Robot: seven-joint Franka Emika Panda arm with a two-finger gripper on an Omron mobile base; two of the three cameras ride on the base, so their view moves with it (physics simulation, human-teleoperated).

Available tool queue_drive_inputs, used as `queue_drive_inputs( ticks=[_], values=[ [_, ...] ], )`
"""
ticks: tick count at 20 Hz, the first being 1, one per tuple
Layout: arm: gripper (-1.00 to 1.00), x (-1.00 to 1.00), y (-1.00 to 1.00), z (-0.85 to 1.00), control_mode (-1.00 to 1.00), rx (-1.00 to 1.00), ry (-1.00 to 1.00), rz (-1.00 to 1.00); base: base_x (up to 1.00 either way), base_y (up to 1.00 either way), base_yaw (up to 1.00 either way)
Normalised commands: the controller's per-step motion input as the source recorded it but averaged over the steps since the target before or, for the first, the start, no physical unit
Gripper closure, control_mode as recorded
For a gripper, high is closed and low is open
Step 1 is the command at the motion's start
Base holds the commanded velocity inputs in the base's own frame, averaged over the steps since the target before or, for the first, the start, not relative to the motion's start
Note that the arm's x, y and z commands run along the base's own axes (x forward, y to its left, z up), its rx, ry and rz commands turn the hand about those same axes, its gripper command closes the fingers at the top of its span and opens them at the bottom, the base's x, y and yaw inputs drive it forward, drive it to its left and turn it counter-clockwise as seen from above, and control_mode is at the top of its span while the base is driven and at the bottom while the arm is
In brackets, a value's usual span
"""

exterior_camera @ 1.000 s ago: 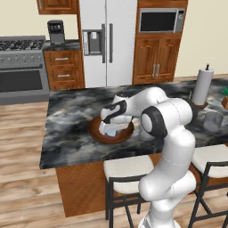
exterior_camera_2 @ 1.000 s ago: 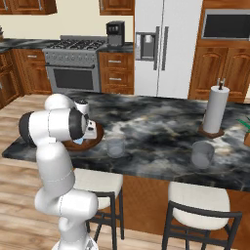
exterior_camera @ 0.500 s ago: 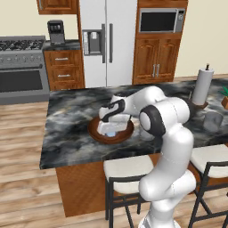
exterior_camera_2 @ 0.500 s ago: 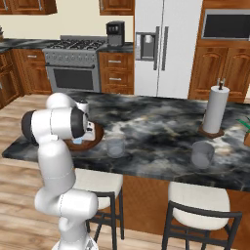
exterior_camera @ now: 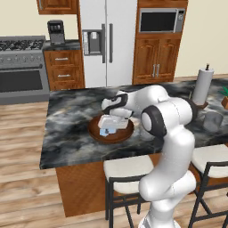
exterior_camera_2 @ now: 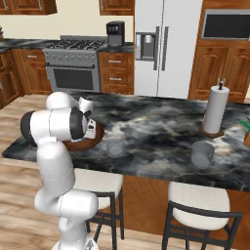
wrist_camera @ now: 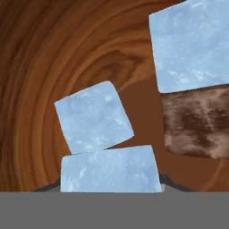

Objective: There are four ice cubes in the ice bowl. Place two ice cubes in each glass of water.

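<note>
End effector (wrist_camera: pixel 109 185) clamped on one ice cube (wrist_camera: pixel 110 169), two others (wrist_camera: pixel 94 117) beside, one bowl (wrist_camera: pixel 49 58).

We see a glossy white arm (exterior_camera: pixel 171 147) built of rounded, tube-like segments, with dark grey bands at its joints. Its thick lower column swells into a bulbous shoulder, and the white hand (exterior_camera: pixel 111 121) is boxy.

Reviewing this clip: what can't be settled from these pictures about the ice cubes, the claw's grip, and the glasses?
- Claw: the hand view cuts the fingertips at its bottom edge behind the lowest ice cube; grip unclear.
- Cube count: the hand view shows three, one cut by the edge; in the left base view the hand covers the ice bowl.
- Glasses: too small to see water level or ice.
</note>
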Motion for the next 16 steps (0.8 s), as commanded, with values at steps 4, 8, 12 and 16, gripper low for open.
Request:
queue_drive_inputs(
  ticks=[4,8,12,16],
  values=[
    [1.00,-0.93,-0.02,0.65,-1.00,0.16,-0.22,-0.14,0.00,0.00,0.00],
    [1.00,-0.93,0.00,0.78,-1.00,-0.04,-0.16,-0.15,0.00,0.00,0.00],
    [1.00,-1.00,-0.19,0.64,-1.00,-0.20,-0.09,-0.27,0.00,0.00,0.00],
    [1.00,-0.69,-0.33,0.74,-1.00,-0.21,-0.07,-0.45,0.00,0.00,0.00]
  ],
)
